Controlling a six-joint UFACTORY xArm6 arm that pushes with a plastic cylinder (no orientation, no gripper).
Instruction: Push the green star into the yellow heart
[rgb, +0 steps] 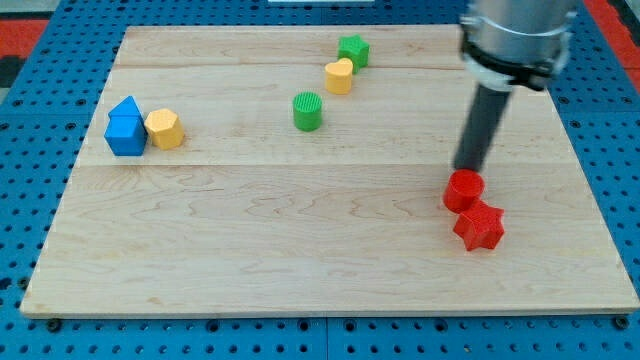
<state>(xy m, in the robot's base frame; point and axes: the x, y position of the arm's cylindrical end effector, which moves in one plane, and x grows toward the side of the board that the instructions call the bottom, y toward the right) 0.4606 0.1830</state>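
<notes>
Already the green star (353, 50) touches the yellow heart (339, 76) at the far side of the board. My tip (468, 168), a plain rod without jaws, stands far right, just behind the red cylinder (463, 190).

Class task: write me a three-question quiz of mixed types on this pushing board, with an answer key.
1. True or false: the green star lies near the view's top, beside the yellow heart.
2. Multiple choice: my tip is nearest which block? A) blue block B) red cylinder C) green cylinder
3. Fill in: the yellow hexagon block sits right beside the ____ block.

Key:
1. True; they look to be touching or nearly so.
2. B; the tip is just above the red cylinder in the view, which sits beside the red star.
3. Blue.
</notes>
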